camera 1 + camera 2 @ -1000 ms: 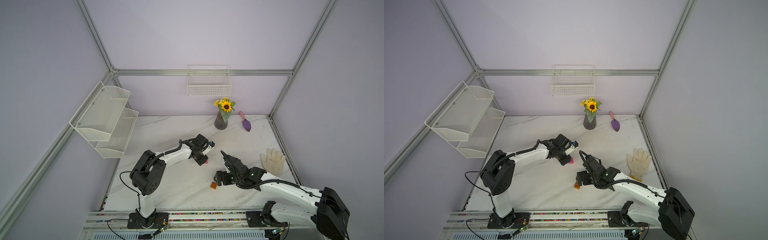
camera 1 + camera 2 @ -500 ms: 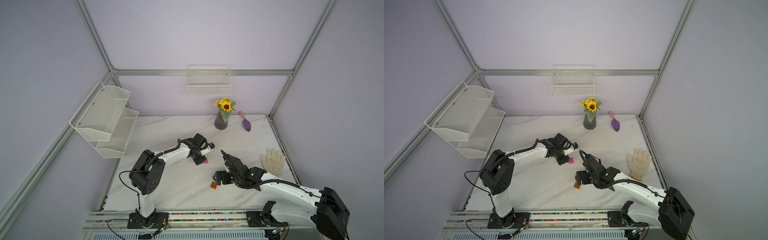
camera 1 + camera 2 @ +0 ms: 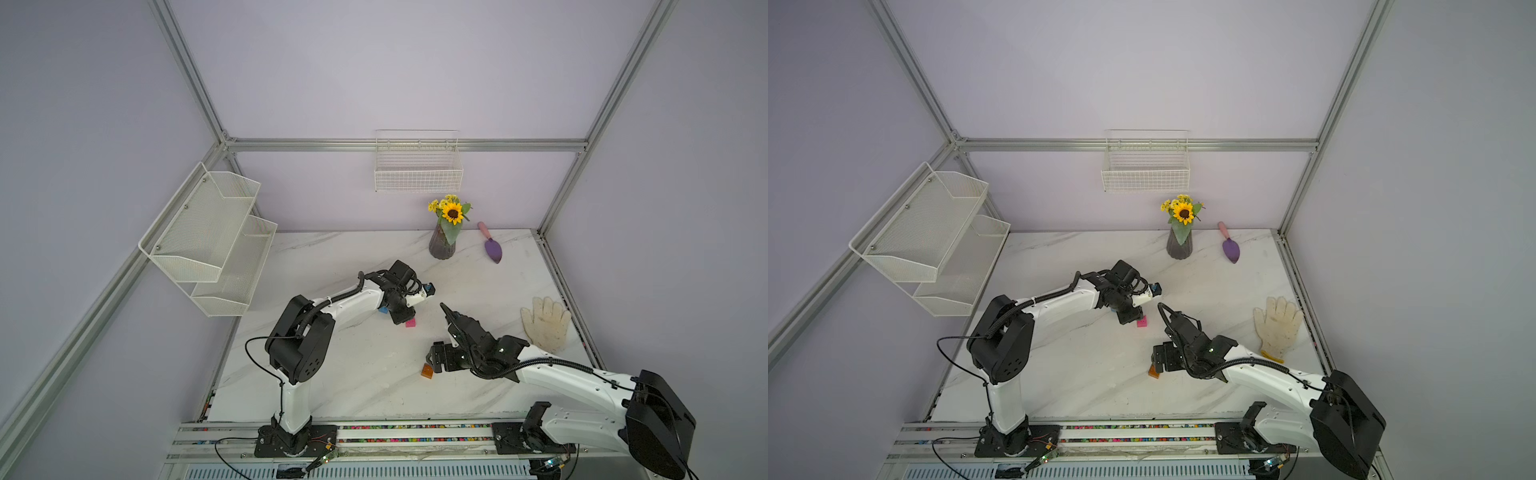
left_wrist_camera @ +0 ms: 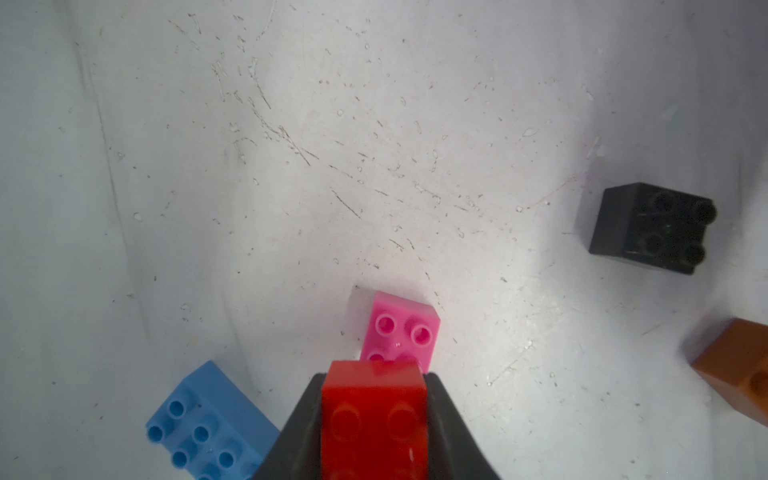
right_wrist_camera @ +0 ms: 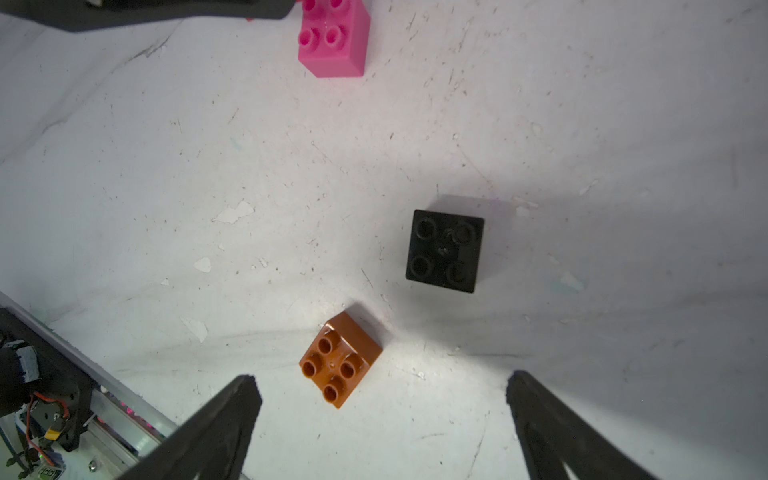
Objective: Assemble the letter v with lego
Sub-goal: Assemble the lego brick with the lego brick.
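Note:
My left gripper (image 4: 374, 376) is shut on a red lego brick (image 4: 374, 419), studs toward the camera. It is low over the table, just beside the pink brick (image 4: 401, 332); I cannot tell whether the two touch. The longer light-blue brick (image 4: 208, 424) lies on the other side of the fingers. In both top views the left gripper (image 3: 401, 318) (image 3: 1128, 316) sits next to the pink brick (image 3: 410, 323) (image 3: 1141, 321). My right gripper (image 5: 382, 380) is wide open and holds nothing. It hangs over the orange-brown brick (image 5: 340, 359), with the black brick (image 5: 446, 251) just beyond. No assembled letter v shows.
A vase of sunflowers (image 3: 442, 243) and a purple trowel (image 3: 492, 249) stand at the back of the marble table (image 3: 332, 374). A white glove (image 3: 546, 326) lies at the right. A mesh shelf (image 3: 208, 245) and a wire basket (image 3: 417, 174) hang on the walls. The base rail (image 3: 374, 432) runs along the front.
The left arm has swayed very slightly with the red brick still in its grip. The loose bricks and the right arm are where they were.

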Action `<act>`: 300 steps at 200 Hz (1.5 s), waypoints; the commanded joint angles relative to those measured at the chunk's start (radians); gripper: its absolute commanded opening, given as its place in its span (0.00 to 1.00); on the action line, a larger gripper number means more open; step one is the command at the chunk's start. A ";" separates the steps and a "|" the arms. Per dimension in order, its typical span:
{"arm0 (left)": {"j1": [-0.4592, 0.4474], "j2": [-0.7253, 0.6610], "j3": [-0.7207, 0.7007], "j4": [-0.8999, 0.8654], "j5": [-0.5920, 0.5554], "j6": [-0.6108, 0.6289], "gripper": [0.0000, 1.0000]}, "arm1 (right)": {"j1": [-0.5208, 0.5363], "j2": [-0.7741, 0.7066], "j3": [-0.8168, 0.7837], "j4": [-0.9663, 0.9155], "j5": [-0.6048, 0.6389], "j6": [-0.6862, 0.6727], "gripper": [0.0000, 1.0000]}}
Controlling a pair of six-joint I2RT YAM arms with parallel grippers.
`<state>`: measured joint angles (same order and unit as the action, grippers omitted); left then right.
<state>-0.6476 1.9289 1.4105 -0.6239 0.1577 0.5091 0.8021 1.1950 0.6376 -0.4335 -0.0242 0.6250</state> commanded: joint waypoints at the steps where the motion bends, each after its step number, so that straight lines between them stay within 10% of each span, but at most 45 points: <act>1: 0.009 0.021 0.030 -0.032 0.039 0.071 0.28 | -0.004 0.003 -0.001 0.022 -0.003 0.016 0.97; 105: 0.012 0.005 -0.026 -0.038 0.037 0.070 0.28 | -0.016 0.035 -0.014 0.059 -0.032 0.019 0.97; 257: -0.087 0.191 0.114 -0.103 -0.128 -0.454 0.28 | -0.054 0.052 0.027 0.036 -0.048 -0.008 0.97; 300: -0.089 0.190 0.146 -0.107 -0.090 -0.388 0.28 | -0.074 0.040 0.031 0.009 -0.021 -0.004 0.97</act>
<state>-0.7300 2.0762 1.5692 -0.6727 0.0448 0.0929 0.7422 1.2430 0.6376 -0.4061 -0.0696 0.6193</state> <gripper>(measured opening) 0.337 0.972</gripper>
